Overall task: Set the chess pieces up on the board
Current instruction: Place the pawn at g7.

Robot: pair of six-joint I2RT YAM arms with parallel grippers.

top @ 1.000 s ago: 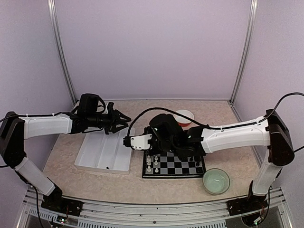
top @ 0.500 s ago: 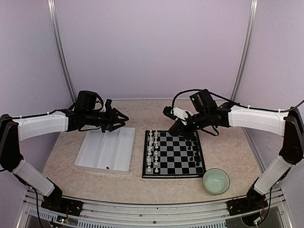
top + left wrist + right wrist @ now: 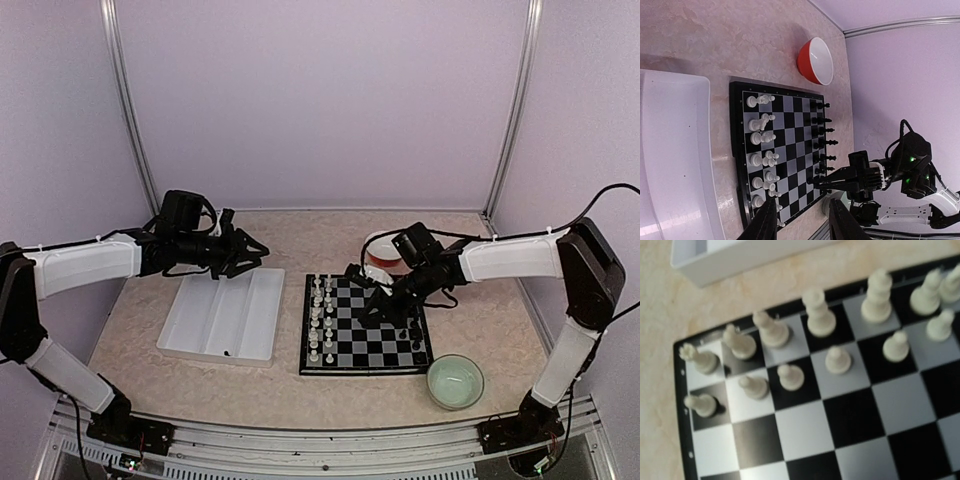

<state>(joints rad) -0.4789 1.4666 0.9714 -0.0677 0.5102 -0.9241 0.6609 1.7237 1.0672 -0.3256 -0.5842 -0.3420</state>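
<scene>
where the table comes nearest the arm bases, a pale green bowl (image 3: 455, 381) sits just beside the near right corner of the board (image 3: 365, 348). the board lies flat at mid table, just to the right of a white tray (image 3: 225, 318), with a narrow strip of table between them. white chess pieces (image 3: 320, 320) stand in two files along the board's left side, and black chess pieces (image 3: 410, 330) stand along its right side. the right gripper (image 3: 372, 303) hangs low over the far right part of the board, near the black pieces, with its tips pressed together; whether a piece is pinched there cannot be told. the left gripper (image 3: 245, 255) hovers over the tray's far end, its fingers (image 3: 765, 225) moderately apart with nothing between them. farthest back, a red bowl (image 3: 385, 245) with a white inside rests just beyond the board's far right corner, partly hidden by the right arm.
</scene>
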